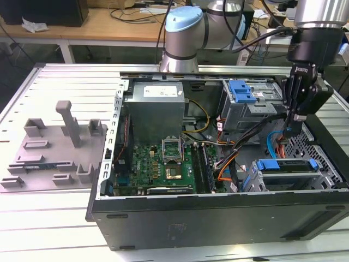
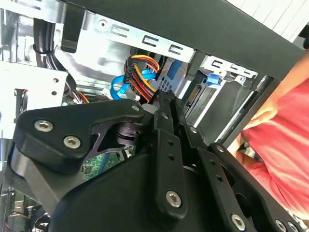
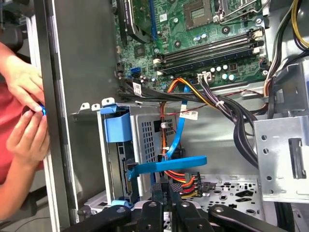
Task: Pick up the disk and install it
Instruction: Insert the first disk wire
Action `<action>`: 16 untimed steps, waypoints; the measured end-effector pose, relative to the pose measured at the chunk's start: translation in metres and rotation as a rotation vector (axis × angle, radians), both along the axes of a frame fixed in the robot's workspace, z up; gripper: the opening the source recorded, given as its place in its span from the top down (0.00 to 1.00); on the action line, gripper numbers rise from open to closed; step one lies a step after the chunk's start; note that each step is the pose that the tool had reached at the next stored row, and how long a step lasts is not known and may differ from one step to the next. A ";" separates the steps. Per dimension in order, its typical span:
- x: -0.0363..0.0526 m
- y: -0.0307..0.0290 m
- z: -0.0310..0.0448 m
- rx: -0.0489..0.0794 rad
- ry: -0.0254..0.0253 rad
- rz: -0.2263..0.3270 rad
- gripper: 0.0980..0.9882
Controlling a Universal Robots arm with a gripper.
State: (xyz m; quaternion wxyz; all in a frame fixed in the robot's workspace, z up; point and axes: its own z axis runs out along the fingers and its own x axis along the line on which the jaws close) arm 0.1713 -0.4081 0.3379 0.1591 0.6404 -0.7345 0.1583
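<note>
- Pincer (image 1: 290,131) nearly closed, fingers slightly apart, reaching into the case (image 1: 218,218) at the exterior view's right.
- Disk (image 1: 288,174) sits in its bay, near the pincer's tip.

Table (image 1: 65,82): ribbed bare aluminium, dull sheen.
Fixture tray (image 1: 60,147): matt grey plastic.
Computer case (image 1: 218,218): matt black outside; inside, bare sheet steel, perforated at the drive cage (image 3: 149,137).
Power supply (image 1: 155,109): plain grey metal, paper label.
Motherboard (image 1: 158,164): green lacquered board, slightly glossy.
Disk (image 1: 287,173): dull silver metal edge, framed in smooth blue plastic.
Cables (image 3: 181,179): glossy coloured insulation.
Gripper (image 2: 168,104): matt black, bright steel screws.
Arm (image 1: 185,38): smooth satin metal, glossy pale-blue cap.
Desk (image 1: 109,24): light wood.
Person's garment (image 2: 285,145): red cloth.
</note>
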 end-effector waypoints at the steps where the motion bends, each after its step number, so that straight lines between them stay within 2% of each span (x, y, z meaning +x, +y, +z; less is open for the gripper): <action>1: 0.0000 -0.0018 0.0007 0.008 0.0000 0.000 0.92; 3: 0.0000 -0.0088 0.0042 0.034 0.0000 0.000 0.92; 7: 0.0000 -0.0171 0.0095 0.058 0.0000 0.000 0.92; 8: 0.0000 -0.0208 0.0119 0.069 0.0000 0.000 0.92; 12: 0.0000 -0.0294 0.0167 0.097 0.0000 0.000 0.92; 14: 0.0000 -0.0331 0.0174 0.117 0.0000 0.000 0.92; 15: 0.0000 -0.0381 0.0174 0.152 0.0000 0.000 0.92; 16: 0.0000 -0.0415 0.0175 0.175 0.0000 0.000 0.92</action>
